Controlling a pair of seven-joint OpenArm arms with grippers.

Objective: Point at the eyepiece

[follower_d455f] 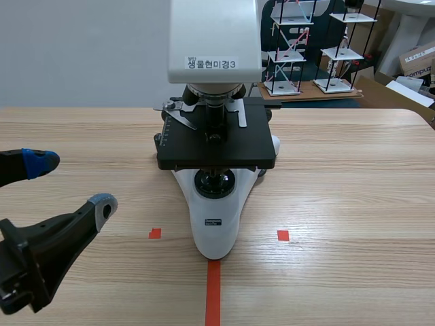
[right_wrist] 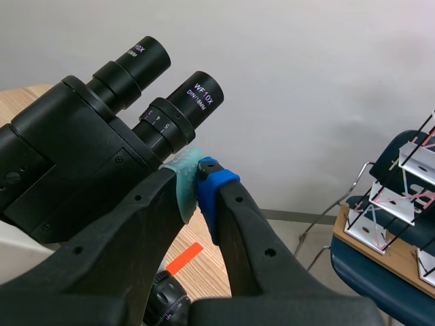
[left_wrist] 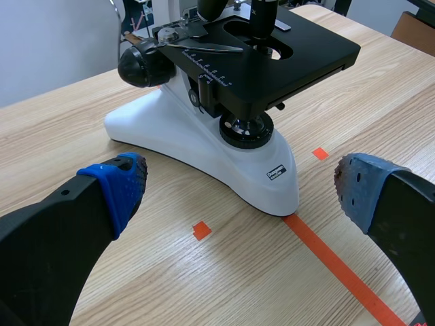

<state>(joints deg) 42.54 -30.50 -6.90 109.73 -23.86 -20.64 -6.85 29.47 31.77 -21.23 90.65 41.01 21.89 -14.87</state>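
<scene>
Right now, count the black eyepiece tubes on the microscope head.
2: one black eyepiece tube just ahead of the shut right gripper, the other beside it, farther off.

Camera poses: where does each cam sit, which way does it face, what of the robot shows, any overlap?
Scene view: between the arms, facing across the table at the microscope's front; only the left pincer shows, open.
Left wrist view: on the left arm, looking forward and down at the microscope's base and stage; its open fingers frame them.
Right wrist view: raised beside the microscope's head, facing the eyepieces; right pincer shut, tips at the nearer one.
Shared: scene and left wrist views both show base, stage and tape line.
</scene>
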